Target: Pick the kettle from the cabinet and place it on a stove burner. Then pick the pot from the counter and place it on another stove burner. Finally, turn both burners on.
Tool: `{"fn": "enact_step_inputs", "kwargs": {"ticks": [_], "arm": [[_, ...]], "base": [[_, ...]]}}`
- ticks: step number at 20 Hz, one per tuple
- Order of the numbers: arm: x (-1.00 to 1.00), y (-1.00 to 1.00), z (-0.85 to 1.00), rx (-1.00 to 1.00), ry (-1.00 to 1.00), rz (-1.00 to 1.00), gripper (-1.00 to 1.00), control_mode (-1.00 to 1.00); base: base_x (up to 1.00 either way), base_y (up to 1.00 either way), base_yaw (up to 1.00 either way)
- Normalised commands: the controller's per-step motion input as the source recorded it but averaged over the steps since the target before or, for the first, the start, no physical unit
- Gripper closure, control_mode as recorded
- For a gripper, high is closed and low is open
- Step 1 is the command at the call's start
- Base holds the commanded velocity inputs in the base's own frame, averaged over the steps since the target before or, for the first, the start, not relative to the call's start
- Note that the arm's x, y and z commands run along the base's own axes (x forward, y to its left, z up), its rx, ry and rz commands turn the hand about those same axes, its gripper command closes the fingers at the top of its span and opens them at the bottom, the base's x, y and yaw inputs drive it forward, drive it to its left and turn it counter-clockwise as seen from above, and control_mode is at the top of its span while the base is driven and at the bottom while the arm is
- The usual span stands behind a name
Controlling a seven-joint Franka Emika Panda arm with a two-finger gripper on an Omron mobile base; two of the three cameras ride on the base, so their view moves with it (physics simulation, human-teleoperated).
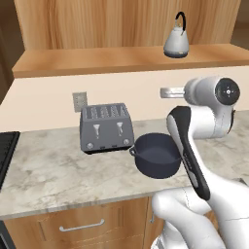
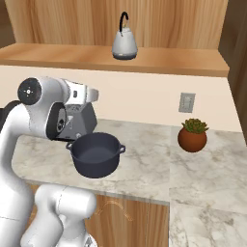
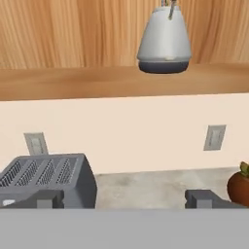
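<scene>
Marbled stone counter [image 1: 58, 170] runs the width of the scene above light-brown wooden drawers [image 1: 78, 226] with a silver bar handle, backed by a cream wall carrying two wall outlets, one [image 1: 80, 101] behind the toaster and one [image 2: 186, 102] above the plant. Above the wall, the wood-grain cabinet [image 1: 121, 19] presents an open shelf [image 1: 97, 61]. Kettle [image 1: 176, 39] stands upright on that shelf, silver-grey with a black arched handle, set back from the shelf's front edge and clear of any contact with the robot. Pot [image 1: 156, 154], dark blue-grey and lidless, sits on the counter just right of the grey toaster [image 1: 106, 127]; whether the two touch cannot be determined. Terracotta plant pot [image 2: 192, 135] rests on the counter well to the right of the pot. Black cooktop edge [image 1: 6, 155] is visible at the far left. Gripper [image 3: 126, 199] is held above the counter, below shelf level, facing the wall, with its fingers [image 3: 204, 198] spread wide apart and nothing between them. From the hand view the kettle [image 3: 164, 41] appears above and slightly right of the gripper line.
</scene>
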Motion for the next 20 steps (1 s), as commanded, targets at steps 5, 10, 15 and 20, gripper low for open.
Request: {"fn": "enact_step_inputs", "kwargs": {"ticks": [5,10,15,20], "arm": [[0.0,-0.09,0.56,0.0,-0.17,-0.03,-1.0,-1.0],[0.0,-0.13,0.56,0.0,-0.13,-0.04,-1.0,-1.0],[0.0,-0.16,0.56,0.0,-0.08,-0.01,-1.0,-1.0],[0.0,-0.11,0.47,0.0,-0.02,0.0,-1.0,-1.0]], "base": [[0.0,0.0,0.0],[0.0,0.0,0.0],[0.0,0.0,0.0],[0.0,0.0,0.0]]}}
